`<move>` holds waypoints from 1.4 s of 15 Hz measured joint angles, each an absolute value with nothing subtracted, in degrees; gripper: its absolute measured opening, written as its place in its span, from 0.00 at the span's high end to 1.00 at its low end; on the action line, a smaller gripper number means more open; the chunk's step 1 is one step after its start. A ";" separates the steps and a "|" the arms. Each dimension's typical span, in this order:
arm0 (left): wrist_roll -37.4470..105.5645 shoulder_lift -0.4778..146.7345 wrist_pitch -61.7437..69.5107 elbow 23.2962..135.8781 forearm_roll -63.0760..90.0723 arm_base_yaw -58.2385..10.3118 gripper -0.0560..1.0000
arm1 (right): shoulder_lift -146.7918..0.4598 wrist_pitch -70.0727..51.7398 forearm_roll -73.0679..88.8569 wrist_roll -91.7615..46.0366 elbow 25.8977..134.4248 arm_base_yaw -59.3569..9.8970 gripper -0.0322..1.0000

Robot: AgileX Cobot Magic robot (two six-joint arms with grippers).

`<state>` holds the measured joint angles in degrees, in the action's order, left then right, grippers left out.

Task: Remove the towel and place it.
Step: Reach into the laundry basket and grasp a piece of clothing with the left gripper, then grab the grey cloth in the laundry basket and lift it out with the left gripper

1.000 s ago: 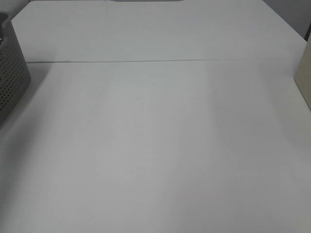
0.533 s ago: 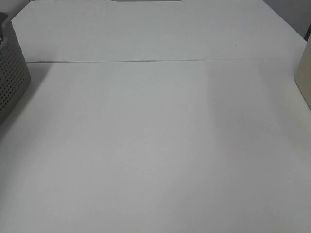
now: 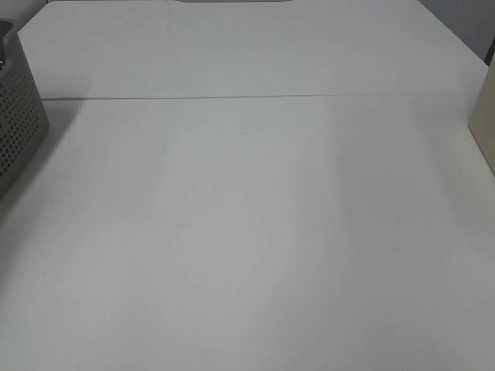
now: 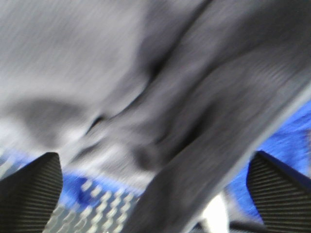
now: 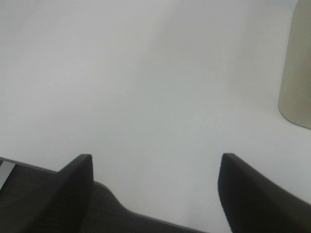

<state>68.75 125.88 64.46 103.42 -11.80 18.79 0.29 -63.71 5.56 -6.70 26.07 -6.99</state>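
Left wrist view: the left tool (image 4: 155,187) hangs spread wide, gripping nothing, close over the bunched towel (image 4: 146,73) above a perforated basket (image 4: 99,213). Pinching one loose fold could let it slip or drag blue fabric (image 4: 286,141) along. Also spread, the right tool (image 5: 156,182) hovers over the worktop (image 5: 121,73).

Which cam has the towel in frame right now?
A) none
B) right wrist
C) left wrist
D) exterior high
C: the dark, creased cloth of the towel fills the left wrist view. The other two views show the white table and no dark cloth.
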 joint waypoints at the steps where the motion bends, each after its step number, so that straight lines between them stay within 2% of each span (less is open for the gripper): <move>1: 69.10 126.39 66.58 103.42 -11.75 18.79 0.08 | 0.29 -63.71 5.56 -6.70 26.07 -6.99 0.29; 3: 69.10 126.68 67.78 103.42 -12.03 18.79 0.20 | 0.29 -63.71 5.56 -6.70 26.07 -6.99 0.29; 7: 65.66 126.39 66.75 103.71 -12.78 18.79 0.80 | 0.29 -63.71 5.56 -6.70 26.07 -6.99 0.29; 8: 60.85 126.17 66.69 103.71 -12.78 18.79 0.89 | 0.29 -63.71 5.56 -6.70 26.07 -6.99 0.29; 14: 57.07 124.33 68.98 105.48 -13.41 16.67 0.95 | 0.29 -63.71 5.56 -6.70 26.07 -6.99 0.29; 21: 43.54 104.28 69.39 117.06 -10.43 6.30 0.95 | 0.29 -63.71 5.56 -6.70 26.07 -6.99 0.29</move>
<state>43.54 104.28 69.39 117.06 -10.43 6.30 0.29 -63.71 5.56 -6.70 26.07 -6.99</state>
